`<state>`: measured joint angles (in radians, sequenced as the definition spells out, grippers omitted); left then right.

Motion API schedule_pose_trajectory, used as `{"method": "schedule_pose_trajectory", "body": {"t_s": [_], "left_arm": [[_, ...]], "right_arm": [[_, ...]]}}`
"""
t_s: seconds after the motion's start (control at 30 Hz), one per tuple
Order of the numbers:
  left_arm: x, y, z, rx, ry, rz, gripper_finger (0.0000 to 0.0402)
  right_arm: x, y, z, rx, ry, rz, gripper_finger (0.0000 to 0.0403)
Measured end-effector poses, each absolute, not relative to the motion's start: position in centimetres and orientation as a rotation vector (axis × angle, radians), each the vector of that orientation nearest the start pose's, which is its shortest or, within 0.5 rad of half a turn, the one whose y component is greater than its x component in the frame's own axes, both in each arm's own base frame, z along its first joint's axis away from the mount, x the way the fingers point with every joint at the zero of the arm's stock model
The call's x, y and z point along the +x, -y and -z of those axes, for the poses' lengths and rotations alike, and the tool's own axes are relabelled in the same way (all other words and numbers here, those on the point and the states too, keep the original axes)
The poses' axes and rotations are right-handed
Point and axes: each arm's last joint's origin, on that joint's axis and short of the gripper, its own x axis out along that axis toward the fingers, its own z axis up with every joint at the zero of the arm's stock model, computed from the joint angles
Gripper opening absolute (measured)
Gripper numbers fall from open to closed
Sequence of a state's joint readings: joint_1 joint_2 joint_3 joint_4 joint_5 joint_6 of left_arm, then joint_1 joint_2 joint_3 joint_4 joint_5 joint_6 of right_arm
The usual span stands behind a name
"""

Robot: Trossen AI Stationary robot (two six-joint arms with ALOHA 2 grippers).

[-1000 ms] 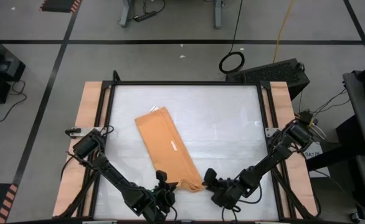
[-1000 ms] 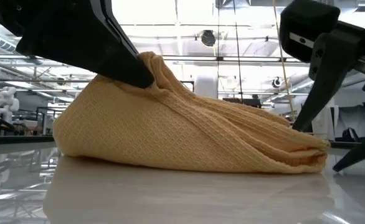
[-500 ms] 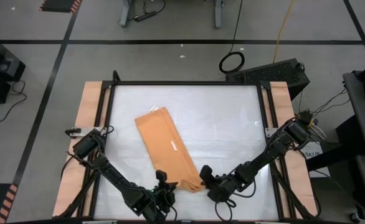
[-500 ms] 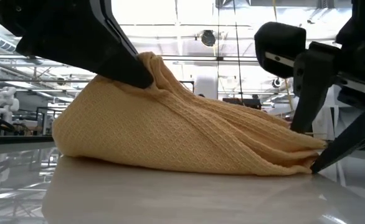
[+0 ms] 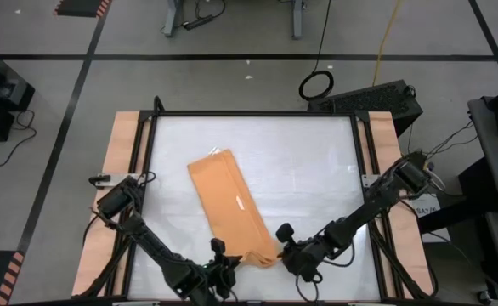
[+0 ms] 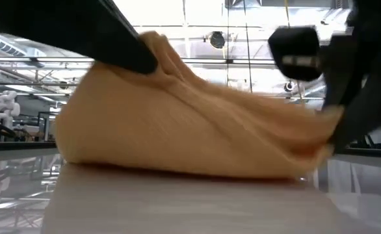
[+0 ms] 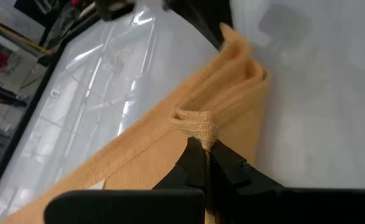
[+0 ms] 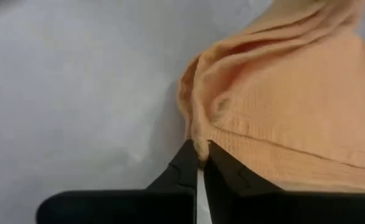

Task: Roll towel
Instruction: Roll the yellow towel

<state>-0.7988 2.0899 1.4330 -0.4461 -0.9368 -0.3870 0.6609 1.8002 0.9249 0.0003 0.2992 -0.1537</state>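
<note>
Right tool [image 5: 276, 249] newly clenched on towel [image 5: 230, 202] corner, left tool [image 5: 232, 263] pinching other corner, both arms low

Bright overhead glare, motion-blurred low view

Room surroundings: grey floor [image 5: 232, 81] marked with black tape lines [image 5: 189, 57].
Coiled cable [image 5: 316, 84] at 1 o'clock; yellow cord [image 5: 388, 30] beyond it.
</note>
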Motion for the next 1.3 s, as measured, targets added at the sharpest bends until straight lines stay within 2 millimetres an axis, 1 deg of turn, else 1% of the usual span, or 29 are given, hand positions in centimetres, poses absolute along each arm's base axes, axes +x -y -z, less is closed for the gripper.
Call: {"method": "schedule_pose_trajectory", "body": {"t_s": [0.13,0.2,0.33,0.5,0.7,0.8,0.9,1.0,1.3], "left_arm": [[29.9,29.6,-15.5,0.455,-0.638,-0.240,0.0002],[29.4,30.0,-15.6,0.426,-0.601,-0.273,0.0002],[28.2,30.7,-15.7,0.338,-0.521,-0.347,0.0002],[26.7,31.0,-15.4,0.217,-0.531,-0.383,0.0002],[25.4,31.5,-15.1,0.202,-0.571,-0.357,0.0002],[25.3,31.6,-15.1,0.185,-0.572,-0.358,0.0002],[25.5,31.4,-15.0,0.126,-0.596,-0.364,0.0002],[25.3,31.1,-14.5,0.077,-0.616,-0.383,0.0002],[23.9,29.8,-12.3,-0.098,-0.599,-0.484,0.0002]], "right_arm": [[27.3,-20.5,-16.1,-0.414,-0.713,-0.437,0.0004],[27.4,-20.3,-16.9,-0.346,-0.698,-0.445,0.0003],[28.4,-19.4,-17.2,-0.241,-0.686,-0.437,0.0004],[29.7,-17.5,-17.1,-0.056,-0.727,-0.399,0.0004],[31.1,-15.6,-17.4,0.119,-0.735,-0.442,0.0004],[31.5,-14.7,-17.5,0.152,-0.742,-0.435,0.0004],[31.8,-14.0,-17.5,0.164,-0.739,-0.422,0.0004],[32.1,-13.4,-17.4,0.172,-0.739,-0.401,0.0004],[33.2,-12.9,-15.2,0.172,-0.758,-0.372,0.0004]]}}
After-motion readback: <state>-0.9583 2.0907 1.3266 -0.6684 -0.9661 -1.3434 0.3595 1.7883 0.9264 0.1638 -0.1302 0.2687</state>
